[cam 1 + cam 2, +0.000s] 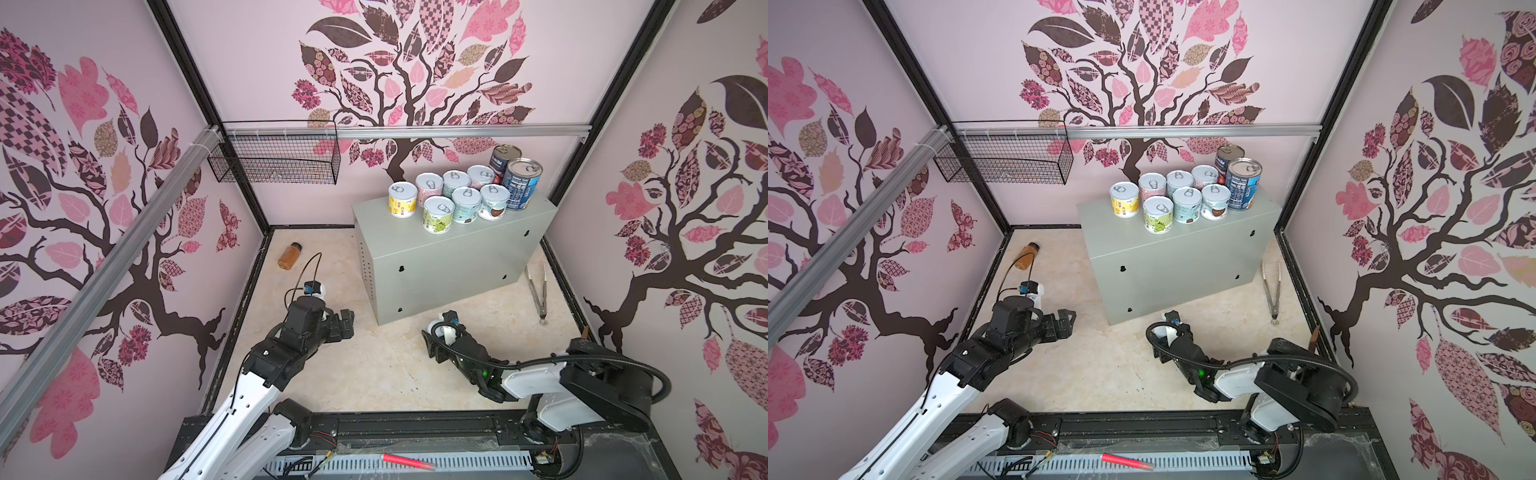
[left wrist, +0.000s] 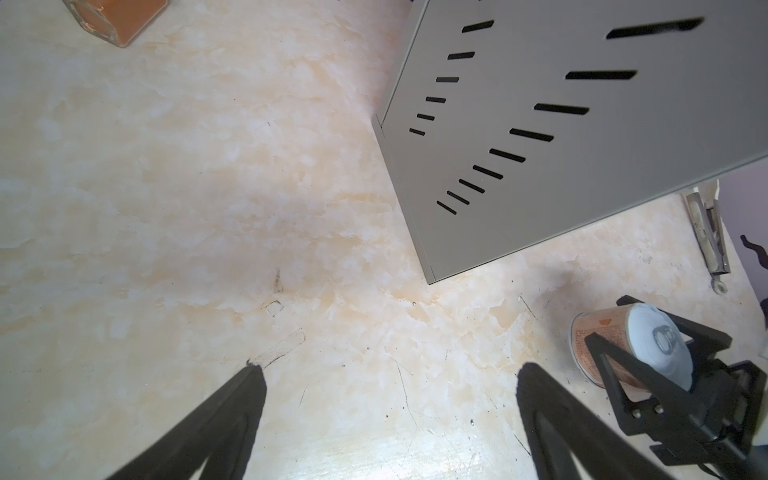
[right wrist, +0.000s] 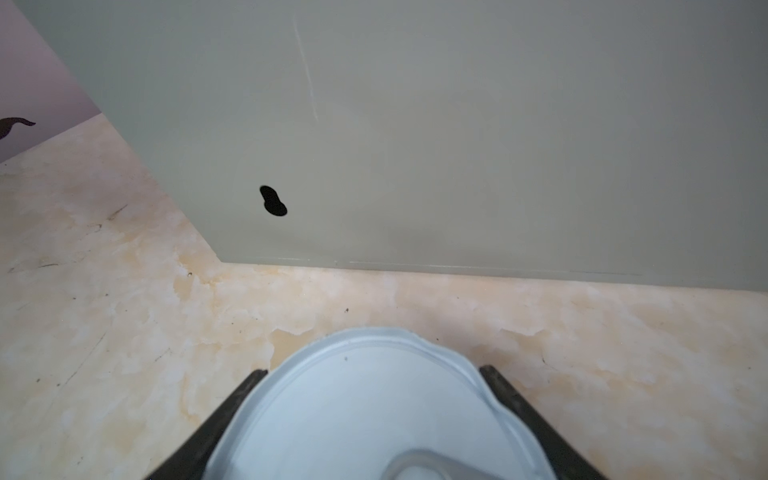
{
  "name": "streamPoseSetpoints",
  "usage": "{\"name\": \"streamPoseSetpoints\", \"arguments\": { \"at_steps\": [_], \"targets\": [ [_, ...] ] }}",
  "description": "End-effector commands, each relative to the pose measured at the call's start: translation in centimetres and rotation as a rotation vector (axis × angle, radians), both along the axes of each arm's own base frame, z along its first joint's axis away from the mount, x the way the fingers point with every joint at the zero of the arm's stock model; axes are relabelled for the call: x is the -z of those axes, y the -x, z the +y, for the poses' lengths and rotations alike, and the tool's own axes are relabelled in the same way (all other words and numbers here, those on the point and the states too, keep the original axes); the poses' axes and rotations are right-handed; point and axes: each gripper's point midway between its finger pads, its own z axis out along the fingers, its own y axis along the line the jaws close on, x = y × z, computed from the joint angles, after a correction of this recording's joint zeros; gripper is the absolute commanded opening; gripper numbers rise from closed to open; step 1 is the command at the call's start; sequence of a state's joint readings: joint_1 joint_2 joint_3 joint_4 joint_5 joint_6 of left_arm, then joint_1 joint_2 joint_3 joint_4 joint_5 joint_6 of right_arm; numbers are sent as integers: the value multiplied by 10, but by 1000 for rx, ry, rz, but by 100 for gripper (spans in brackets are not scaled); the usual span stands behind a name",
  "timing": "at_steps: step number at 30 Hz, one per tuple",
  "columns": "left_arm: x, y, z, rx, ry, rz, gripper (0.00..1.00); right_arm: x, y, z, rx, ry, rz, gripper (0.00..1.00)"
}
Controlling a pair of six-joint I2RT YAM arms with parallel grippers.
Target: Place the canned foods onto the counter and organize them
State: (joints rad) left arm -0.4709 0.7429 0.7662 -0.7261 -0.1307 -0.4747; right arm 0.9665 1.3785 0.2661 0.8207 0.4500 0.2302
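Fingers (image 3: 532, 428) of the right hand (image 3: 372, 372) clamp either side of a short can (image 2: 602, 345), its white pull-tab lid facing the wrist. The can's label is peach, with fine print too small to read. The arm is bent low, wrist pitched down, holding the can close to the marbled floor (image 1: 374, 374) at 6 o'clock from the desk (image 1: 449, 266). The desk is a grey sheet-metal box with keyhole slots in front and vent slits on its side. Whether the can touches the floor cannot be told. At 9 o'clock from it, the left hand (image 1: 347, 322) hangs over the floor, jaws spread wide. On the desk top seven short white-lidded cans (image 1: 466, 204) stand upright, clustered in two rows, labels yellow, pink, green and pale blue. At 3 o'clock of them stand two taller metal-lidded ones: a blue can (image 1: 521, 187) with a white panel of unreadable print, and a second tall can (image 1: 500, 156) behind it. An amber bottle (image 1: 289, 256) lies at 11 o'clock from the left hand; steel tongs (image 1: 538, 291) lie at 3 o'clock of the desk.
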Motion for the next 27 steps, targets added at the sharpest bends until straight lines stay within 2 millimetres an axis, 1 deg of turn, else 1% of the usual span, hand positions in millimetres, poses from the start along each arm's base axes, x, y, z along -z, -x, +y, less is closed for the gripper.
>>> {"name": "streamPoseSetpoints", "arguments": {
  "at_steps": [1,5,8,14,19,22,25,27],
  "targets": [
    [3,1,2,6,-5,-20,98,-21,0,-2,-1,38,-7,48],
    [0,2,0,26,2,-37,98,-41,6,1,-45,48,8,48],
    [-1,4,-3,52,2,-43,98,-49,10,-2,-56,72,33,47],
    [0,4,-6,67,3,-41,98,-75,23,-6,-98,58,58,46],
    [3,3,-9,82,9,-31,98,-98,32,-2,-149,76,108,46],
    [3,3,-12,97,15,-27,98,-119,38,1,-187,68,127,46],
    [3,4,-15,113,21,-25,98,-149,45,8,-242,41,121,46],
    [3,4,-16,118,26,-27,98,-168,50,15,-296,39,130,45]
  ]
}}
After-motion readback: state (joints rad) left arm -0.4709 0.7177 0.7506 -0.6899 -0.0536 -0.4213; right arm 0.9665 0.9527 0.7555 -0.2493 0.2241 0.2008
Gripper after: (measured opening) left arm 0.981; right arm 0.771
